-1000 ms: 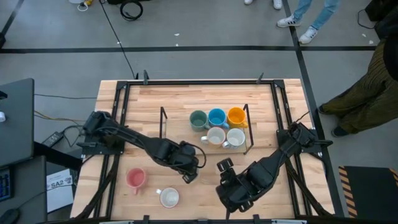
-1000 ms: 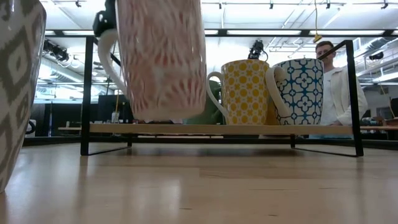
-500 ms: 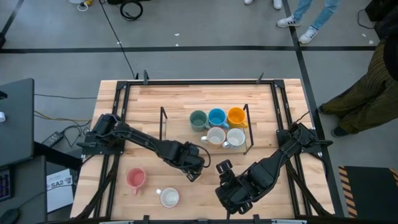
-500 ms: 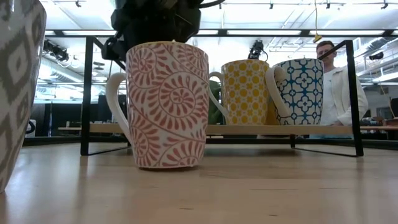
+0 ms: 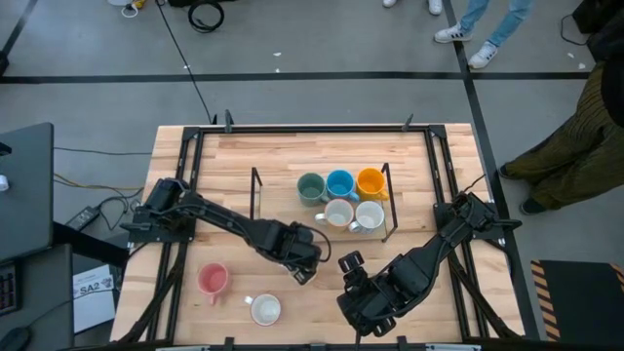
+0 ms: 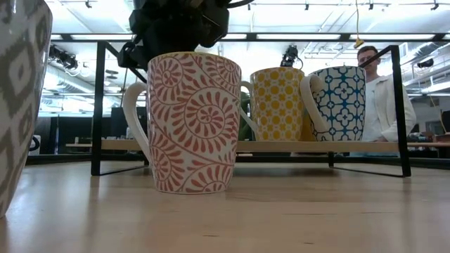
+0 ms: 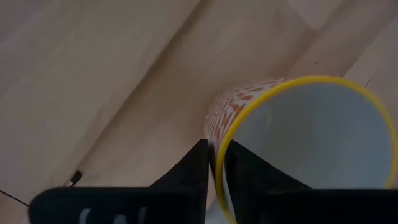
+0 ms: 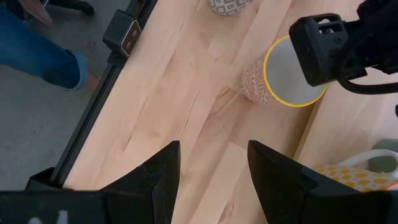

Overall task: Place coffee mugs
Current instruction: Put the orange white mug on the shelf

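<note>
A mug with a red spiral pattern and a yellow rim (image 6: 193, 123) stands on the table in front of the black-framed rack (image 5: 390, 210). My left gripper (image 7: 214, 149) comes down onto its rim from above and is shut on it; in the high view it hides the mug. The rack holds a green mug (image 5: 310, 187), a blue one (image 5: 339, 183), an orange one (image 5: 370, 182) and two white ones (image 5: 338, 213). A pink mug (image 5: 213, 280) and a white mug (image 5: 265, 310) stand near the front left. My right gripper (image 8: 211, 168) hangs open over bare wood to the right of the spiral mug. My left gripper has the mug's wall at the rim (image 7: 219, 134) between its two fingers, one finger (image 7: 198, 162) outside and the other inside the mug. The fingers point steeply down from above. The mug stands upright with its base on the table (image 6: 190, 190), its handle (image 6: 133, 119) to one side.
A grey-and-white patterned mug (image 6: 17, 98) stands close to the low camera. The rack's black posts (image 5: 255, 190) rise just behind the spiral mug. A person (image 6: 376, 98) stands beyond the table, and legs (image 5: 487, 29) show at the far side. Bare wood lies at the table's far left.
My left gripper has gone down with the spiral mug and a little toward the table's right. The mug hung clear of the table a second ago and now stands on its base. It has stayed upright.
</note>
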Robot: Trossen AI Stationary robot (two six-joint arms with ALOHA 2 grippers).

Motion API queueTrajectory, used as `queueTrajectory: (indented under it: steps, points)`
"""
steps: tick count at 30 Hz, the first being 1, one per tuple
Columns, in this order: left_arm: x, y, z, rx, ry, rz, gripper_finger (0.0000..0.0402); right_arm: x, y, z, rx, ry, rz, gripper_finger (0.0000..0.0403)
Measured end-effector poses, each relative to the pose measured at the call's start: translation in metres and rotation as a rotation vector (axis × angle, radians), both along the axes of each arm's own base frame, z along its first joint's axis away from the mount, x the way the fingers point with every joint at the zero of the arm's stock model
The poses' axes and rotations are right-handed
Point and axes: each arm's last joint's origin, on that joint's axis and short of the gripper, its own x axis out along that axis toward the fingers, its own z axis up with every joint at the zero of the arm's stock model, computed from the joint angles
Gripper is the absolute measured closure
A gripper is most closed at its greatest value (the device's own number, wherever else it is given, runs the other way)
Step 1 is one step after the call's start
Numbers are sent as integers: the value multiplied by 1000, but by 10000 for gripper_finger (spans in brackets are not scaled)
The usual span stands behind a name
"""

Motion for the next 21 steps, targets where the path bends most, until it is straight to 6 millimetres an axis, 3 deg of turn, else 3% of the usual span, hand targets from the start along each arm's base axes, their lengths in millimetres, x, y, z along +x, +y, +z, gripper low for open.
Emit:
queueTrajectory:
  steps: [13,21]
  points:
    - [1,1,3,-24,-7,-31,289,2,2,1,26,-24,-14,210]
    - [-9,5,30,-30,-80,-62,287,7,5,3,65,-70,-18,210]
